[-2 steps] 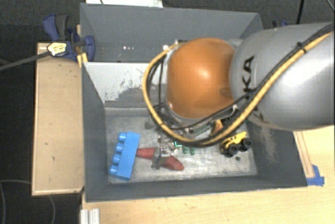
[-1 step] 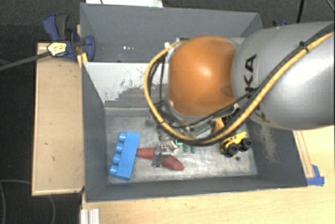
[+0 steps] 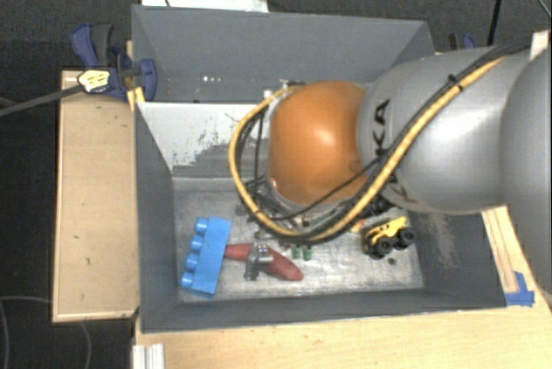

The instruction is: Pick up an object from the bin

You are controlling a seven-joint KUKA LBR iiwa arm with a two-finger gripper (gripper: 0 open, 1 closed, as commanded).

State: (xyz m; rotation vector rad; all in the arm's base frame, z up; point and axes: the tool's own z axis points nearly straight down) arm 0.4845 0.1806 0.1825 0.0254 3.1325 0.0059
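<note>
My gripper (image 3: 257, 257) reaches down from under the arm's orange cover into the middle of the bin floor, right at a long red thing (image 3: 285, 270) that lies flat there. A grey part of the gripper crosses the red thing's middle, and most of the gripper is hidden by the cover. A blue studded toy brick (image 3: 205, 255) lies just to the left, its end close to the red thing. A small yellow and black toy vehicle (image 3: 385, 236) sits to the right, apart from the gripper.
The arm and its looped cables reach in from the right and hide the middle and back of the bin floor. Small green bits (image 3: 298, 253) show just under the cover. Bare floor lies along the front wall and in the front right corner.
</note>
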